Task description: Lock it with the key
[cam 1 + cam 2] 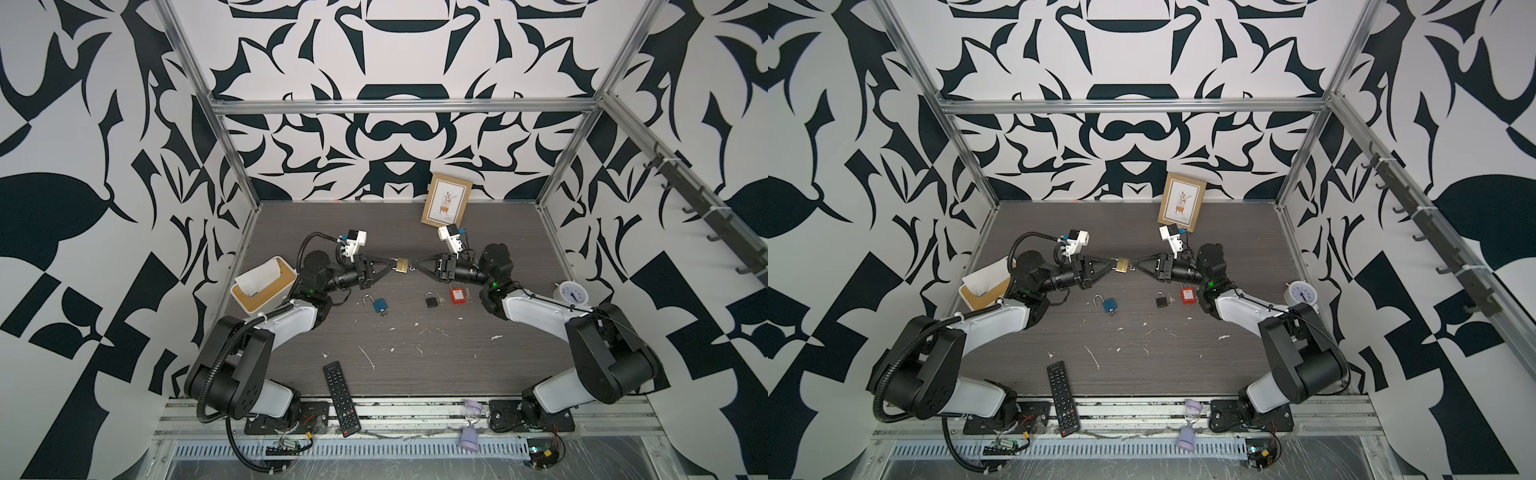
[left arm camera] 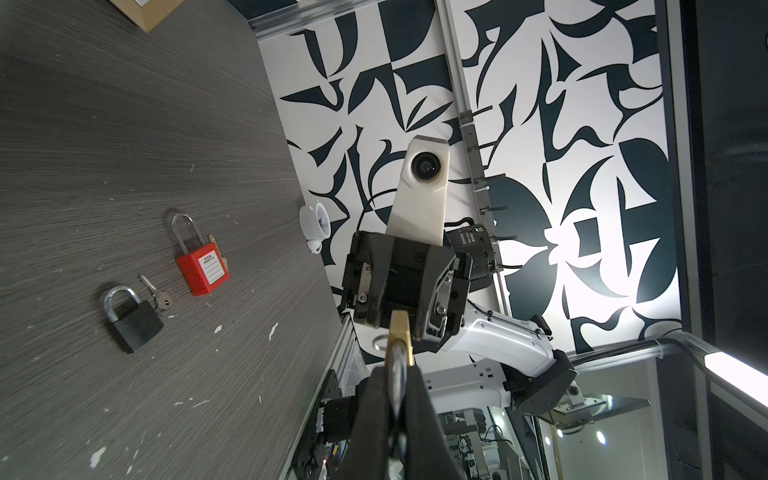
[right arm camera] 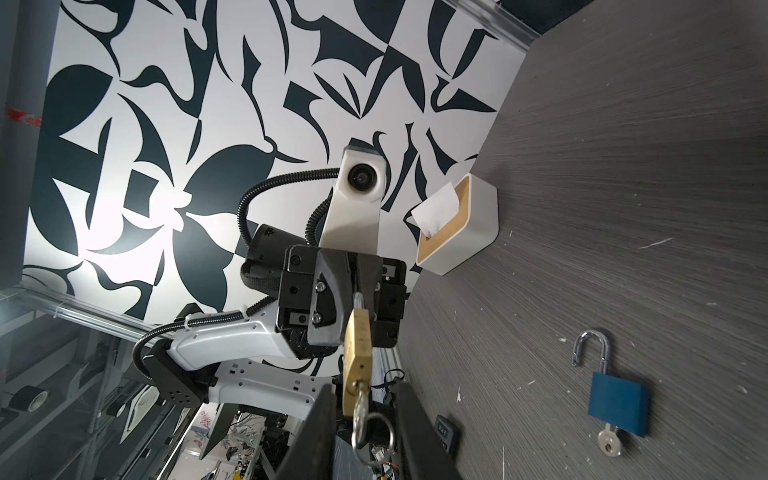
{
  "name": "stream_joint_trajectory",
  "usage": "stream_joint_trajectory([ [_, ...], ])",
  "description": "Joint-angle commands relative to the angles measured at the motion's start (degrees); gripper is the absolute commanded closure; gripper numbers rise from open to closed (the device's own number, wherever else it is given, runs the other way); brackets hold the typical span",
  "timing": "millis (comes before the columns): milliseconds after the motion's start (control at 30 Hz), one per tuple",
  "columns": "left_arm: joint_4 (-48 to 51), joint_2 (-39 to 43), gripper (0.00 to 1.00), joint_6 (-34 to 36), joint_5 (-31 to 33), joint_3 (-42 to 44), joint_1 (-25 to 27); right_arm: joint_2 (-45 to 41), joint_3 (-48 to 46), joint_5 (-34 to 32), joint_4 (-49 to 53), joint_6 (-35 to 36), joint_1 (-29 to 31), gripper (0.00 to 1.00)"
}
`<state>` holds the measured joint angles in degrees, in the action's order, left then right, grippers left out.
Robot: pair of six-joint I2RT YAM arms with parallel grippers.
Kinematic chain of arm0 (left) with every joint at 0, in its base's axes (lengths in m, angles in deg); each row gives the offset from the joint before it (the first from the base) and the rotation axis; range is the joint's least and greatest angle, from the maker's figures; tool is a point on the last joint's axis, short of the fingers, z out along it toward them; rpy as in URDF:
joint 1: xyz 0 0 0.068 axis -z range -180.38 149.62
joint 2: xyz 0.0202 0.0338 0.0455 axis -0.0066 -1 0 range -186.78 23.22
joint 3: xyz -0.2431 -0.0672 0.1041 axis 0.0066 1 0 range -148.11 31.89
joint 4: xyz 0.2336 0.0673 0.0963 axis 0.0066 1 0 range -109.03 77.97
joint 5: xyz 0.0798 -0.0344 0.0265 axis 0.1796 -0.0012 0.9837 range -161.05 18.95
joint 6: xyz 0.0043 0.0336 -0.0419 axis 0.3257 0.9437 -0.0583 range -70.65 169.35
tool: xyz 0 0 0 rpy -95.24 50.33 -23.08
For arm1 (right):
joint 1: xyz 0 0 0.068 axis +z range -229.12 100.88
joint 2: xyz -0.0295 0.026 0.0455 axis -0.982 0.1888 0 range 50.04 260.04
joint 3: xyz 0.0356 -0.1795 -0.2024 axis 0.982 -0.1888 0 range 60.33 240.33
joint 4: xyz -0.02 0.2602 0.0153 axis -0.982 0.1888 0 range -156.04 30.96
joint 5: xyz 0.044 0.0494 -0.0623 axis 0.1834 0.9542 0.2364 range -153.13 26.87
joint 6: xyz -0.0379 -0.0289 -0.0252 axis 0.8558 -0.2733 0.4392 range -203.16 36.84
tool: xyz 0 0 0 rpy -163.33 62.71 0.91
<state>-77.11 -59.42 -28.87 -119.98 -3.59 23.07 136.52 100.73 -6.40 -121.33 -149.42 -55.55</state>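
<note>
Right wrist view: right gripper (image 3: 363, 386) parted around small silver key (image 3: 360, 409), blade hidden in square brass padlock (image 3: 357, 345).
Left wrist view: left gripper (image 2: 397, 372) clamps padlock, shackle mostly hidden.

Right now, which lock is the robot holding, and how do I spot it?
Look at the dark table, where the left arm and right arm meet. Between them hangs the gold lock; the blue lock, black lock and red lock lie flat.
</note>
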Motion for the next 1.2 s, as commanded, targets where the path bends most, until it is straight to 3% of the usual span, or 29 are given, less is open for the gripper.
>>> stream_joint_trajectory([
  [0,-3.3,-0.2,1.0,-0.6,-0.7,-0.2,0.1,0.2,2.3,0.7,-3.5,-0.6,0.7,0.74],
  [300,-3.8,-0.5,1.0,-0.7,-0.6,-0.2,0.2,0.7,2.2,0.7,-3.7,-1.0,1.7,0.79],
  [667,-4.1,-0.3,1.0,-0.7,-0.6,0.2,0.2,1.5,2.1,0.2,-4.4,-2.1,1.6,1.0],
  [1167,-3.9,-0.5,1.0,-0.2,-0.2,0.7,0.0,0.7,0.5,1.4,-3.9,-3.2,0.2,1.0],
])
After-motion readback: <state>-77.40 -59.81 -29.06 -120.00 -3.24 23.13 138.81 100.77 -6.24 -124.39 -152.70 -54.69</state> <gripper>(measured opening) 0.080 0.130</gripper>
